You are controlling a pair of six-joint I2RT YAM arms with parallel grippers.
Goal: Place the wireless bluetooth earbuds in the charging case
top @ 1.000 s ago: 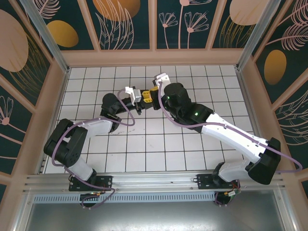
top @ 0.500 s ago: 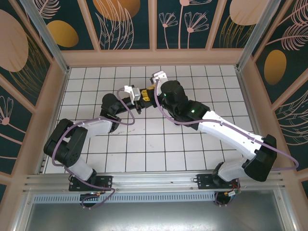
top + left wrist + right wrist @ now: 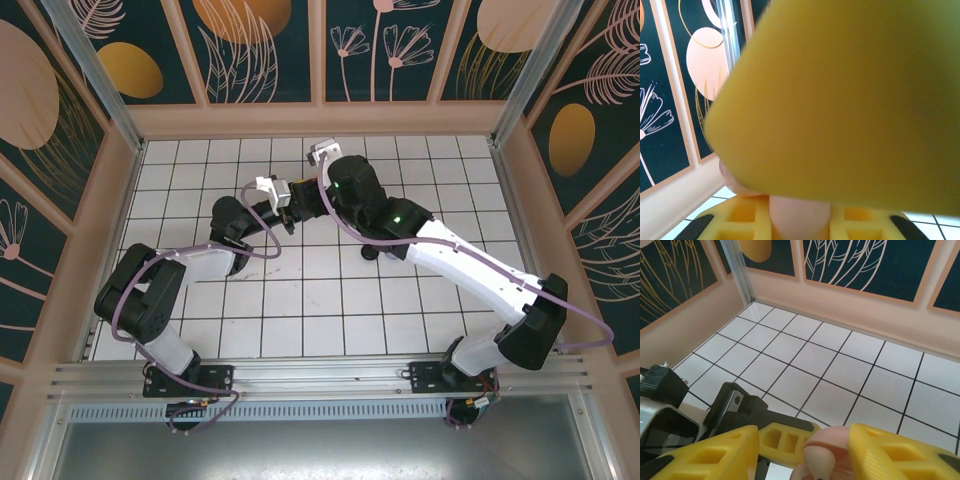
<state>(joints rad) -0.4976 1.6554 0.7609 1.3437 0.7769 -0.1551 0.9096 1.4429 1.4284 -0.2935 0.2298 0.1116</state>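
Two sets of yellow fingers are meeting tip to tip above the tiled bench, with the left arm reaching in from one side and the right arm from the other. The left fingers are pressing together on a pink piece, which is sitting flush between them at their tips. Whether it is a bud or a case I cannot tell, since it is rounded, very close and partly hidden. A blurred yellow mass is hanging just above those fingers, right against the lens. Seen from the right wrist, the right fingers are standing apart. The pink piece is lying in the gap between them, touching the inner face of the finger on the right of that view and sitting clear of the other. One left finger is poking into that gap just beside the pink piece, and the black housing carrying it is showing behind. Beyond the fingertips, bare white tiles are running up to the peach wall.
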